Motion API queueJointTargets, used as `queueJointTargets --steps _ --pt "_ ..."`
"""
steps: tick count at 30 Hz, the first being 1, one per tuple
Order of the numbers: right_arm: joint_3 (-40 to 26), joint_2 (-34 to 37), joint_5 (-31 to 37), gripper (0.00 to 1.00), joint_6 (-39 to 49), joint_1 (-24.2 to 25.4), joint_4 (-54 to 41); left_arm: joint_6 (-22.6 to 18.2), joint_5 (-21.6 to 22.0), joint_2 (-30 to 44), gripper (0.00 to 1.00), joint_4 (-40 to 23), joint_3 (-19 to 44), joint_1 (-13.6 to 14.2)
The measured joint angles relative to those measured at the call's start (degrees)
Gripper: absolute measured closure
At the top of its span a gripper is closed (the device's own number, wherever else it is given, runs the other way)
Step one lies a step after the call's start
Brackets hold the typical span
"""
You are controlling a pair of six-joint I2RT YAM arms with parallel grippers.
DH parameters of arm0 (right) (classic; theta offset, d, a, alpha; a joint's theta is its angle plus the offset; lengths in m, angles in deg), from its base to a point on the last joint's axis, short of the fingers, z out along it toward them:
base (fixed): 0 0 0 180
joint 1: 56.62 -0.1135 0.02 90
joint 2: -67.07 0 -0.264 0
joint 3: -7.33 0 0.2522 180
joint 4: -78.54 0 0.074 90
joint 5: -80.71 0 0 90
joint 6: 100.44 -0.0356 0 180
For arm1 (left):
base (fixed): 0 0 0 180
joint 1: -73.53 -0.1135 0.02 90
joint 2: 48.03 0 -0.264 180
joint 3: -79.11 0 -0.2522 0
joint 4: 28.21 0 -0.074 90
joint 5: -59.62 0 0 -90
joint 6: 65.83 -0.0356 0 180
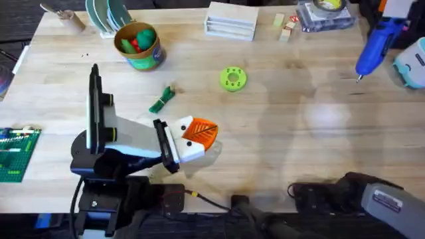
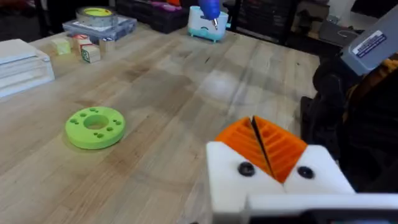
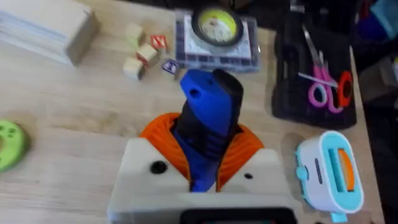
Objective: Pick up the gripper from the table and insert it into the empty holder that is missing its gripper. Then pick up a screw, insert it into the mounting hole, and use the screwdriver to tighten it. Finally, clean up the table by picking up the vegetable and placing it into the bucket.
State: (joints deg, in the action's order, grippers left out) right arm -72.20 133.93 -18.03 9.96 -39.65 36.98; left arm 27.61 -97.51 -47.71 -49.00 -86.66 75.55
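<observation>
Pale wooden worktop fills the scene, with clutter along its far edge and both arm bases at the near edge. Biggest on it is the left arm, lying low at the near left; its end effector points right with both orange ribbed pads pressed together and nothing between them.

At the far right, the right end effector is clamped on the screwdriver, raised above the worktop. Its long axis runs from far right down toward the near left, metal tip lowest. From there the left end effector's mount lies well off to the near left, so I judge the driver must travel that way.

At the far left, the bucket holds red and green toy pieces. The vegetable lies between the bucket and the left end effector, nearer the left arm. A green disc rests mid-table.
</observation>
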Motion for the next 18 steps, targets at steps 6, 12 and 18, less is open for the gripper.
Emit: queueJointTargets --steps 6,12,18 --pt "0.06 -6.5 -2.48 0.833 -4.12 -3.5 -0.12 0.0 0.0 -0.01 0.99 0.0 0.0 0.0" --pt "7.25 -14.15 -8.04 0.842 -11.35 -8.59 5.83 0.0 0.0 0.0 0.99 0.0 0.0 0.0" --pt "17.91 -19.4 -10.97 0.85 -18.52 -21.44 23.93 0.0 0.0 0.0 0.99 0.0 0.0 0.0"
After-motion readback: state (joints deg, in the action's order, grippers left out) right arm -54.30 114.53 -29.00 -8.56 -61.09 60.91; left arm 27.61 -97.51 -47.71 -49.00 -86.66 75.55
